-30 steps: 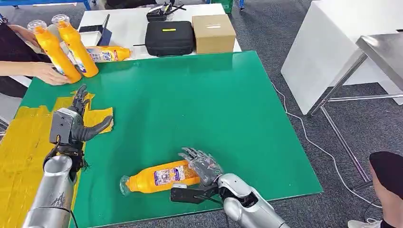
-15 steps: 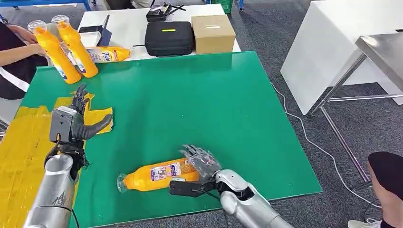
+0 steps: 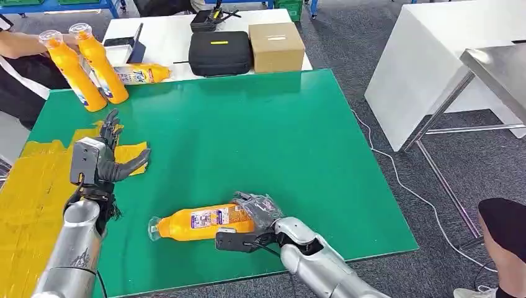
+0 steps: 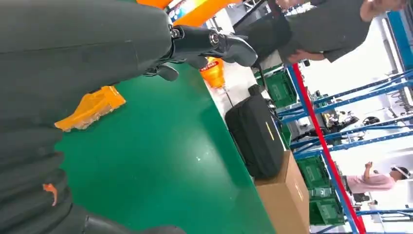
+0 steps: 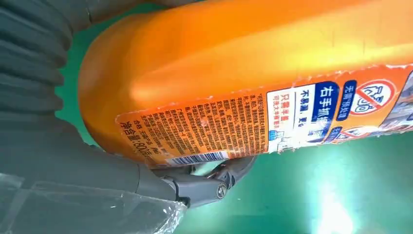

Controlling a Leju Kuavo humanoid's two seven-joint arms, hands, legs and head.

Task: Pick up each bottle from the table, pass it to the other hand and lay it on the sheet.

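An orange bottle (image 3: 195, 224) with a clear cap lies on its side on the green table (image 3: 248, 136), near the front edge. My right hand (image 3: 253, 218) wraps its base, with fingers curled over the top and the thumb (image 3: 231, 241) along the near side. In the right wrist view the bottle (image 5: 243, 83) is pressed into the palm, with the fingers (image 5: 195, 187) beneath it. My left hand (image 3: 99, 158) hovers open, fingers spread, over the edge of the yellow sheet (image 3: 31, 186) on the table's left side.
Two orange bottles (image 3: 68, 71) (image 3: 99, 62) stand at the table's far left corner, and a third bottle (image 3: 139, 73) lies on the white table behind. A person's arm (image 3: 18, 43) is beside them. A black case (image 3: 220, 53) and a cardboard box (image 3: 276, 46) sit beyond the far edge.
My right hand's fingers have curled down over the bottle's base, and the bottle has slid a little to the left. The person's hand has drawn back from the base of the standing bottles but is still near their tops.
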